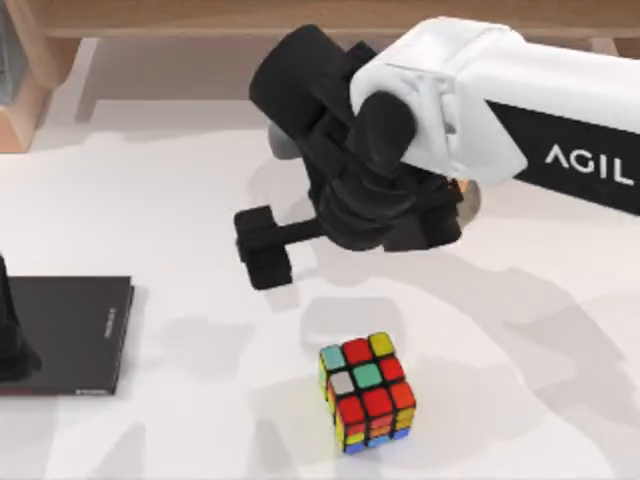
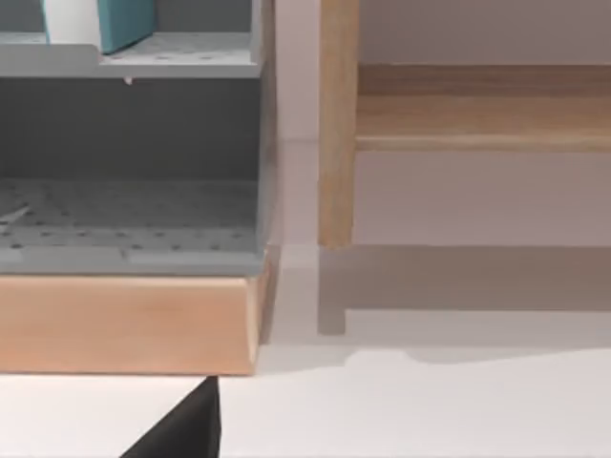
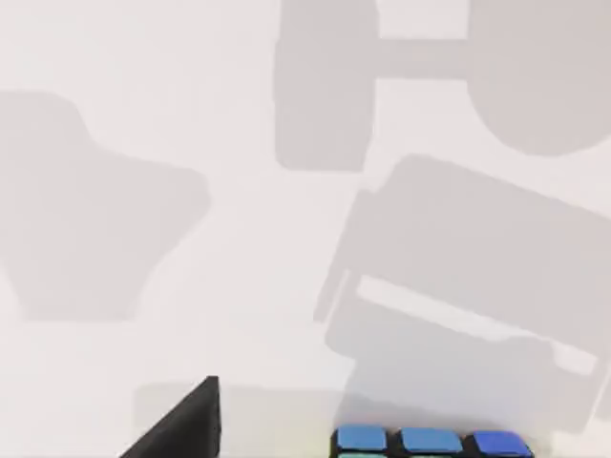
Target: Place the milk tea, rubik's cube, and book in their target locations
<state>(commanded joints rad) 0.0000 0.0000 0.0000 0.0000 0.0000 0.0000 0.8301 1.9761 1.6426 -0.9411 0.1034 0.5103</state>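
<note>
right tool [image 1: 262,247]: hangs above the tabletop [image 1: 500,330] in the upper middle of the top view, on the white right arm [image 1: 500,110] that enters from the upper right; a dark bar with block-shaped fingers juts toward lower left.
right tool state: cannot tell how far apart its fingers stand, and nothing can be made out between them.
rubik's cube [image 1: 367,391]: sits on the tabletop in the lower middle of the top view, clear of everything else; its blue row [image 3: 430,441] peeps in at the bottom edge of the right wrist view.
key relation: the cube lies below and slightly right of the right tool in the top view, near but apart, with bare tabletop between them.
cube axis: no long axis; its faces are turned a little against the frame edges, so the fingers would likely need to line up with one pair of faces.
nearer arm: the right, by my judgement.
left tool [image 1: 8,345]: a dark shape at the left edge of the top view, over the thin black book [image 1: 70,330]; state cannot tell.
book [image 2: 100,21]: teal cover with white pages, standing on the grey shelf [image 2: 181,62] at the upper left of the left wrist view, apparently already placed.
milk tea [image 1: 462,195]: hidden under the right arm except for a small orange and pale sliver; I cannot tell its pose.
</note>
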